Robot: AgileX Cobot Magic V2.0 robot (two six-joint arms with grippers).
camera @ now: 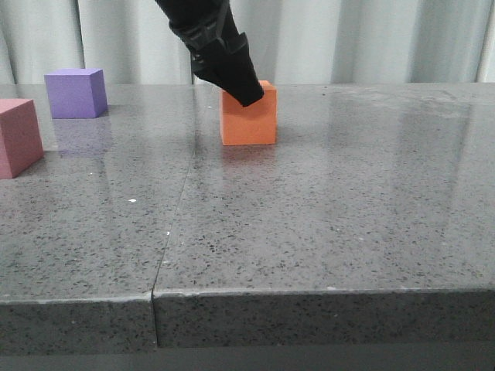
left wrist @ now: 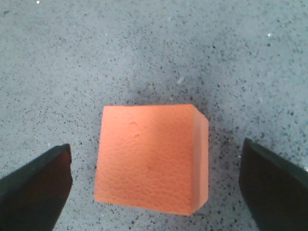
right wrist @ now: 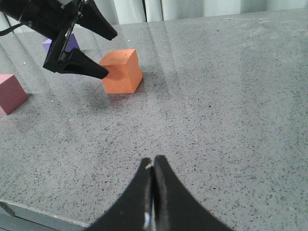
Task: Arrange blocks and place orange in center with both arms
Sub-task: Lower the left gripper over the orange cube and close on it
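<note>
The orange cube point(camera: 249, 117) stands on the grey stone table near the back middle. It also shows in the left wrist view point(left wrist: 151, 159) and the right wrist view point(right wrist: 122, 71). My left gripper point(camera: 249, 93) hangs just above it, open, with one finger on each side of the cube and a gap to both; it also shows in the right wrist view point(right wrist: 106, 54). The purple cube point(camera: 76, 93) stands at the back left. The pink-red cube point(camera: 17, 137) stands at the left edge. My right gripper point(right wrist: 153, 166) is shut and empty, low over the near table.
A seam point(camera: 172, 224) runs through the tabletop from back to front, left of the middle. The table's front edge point(camera: 309, 292) is near. Pale curtains point(camera: 371, 39) hang behind the table.
</note>
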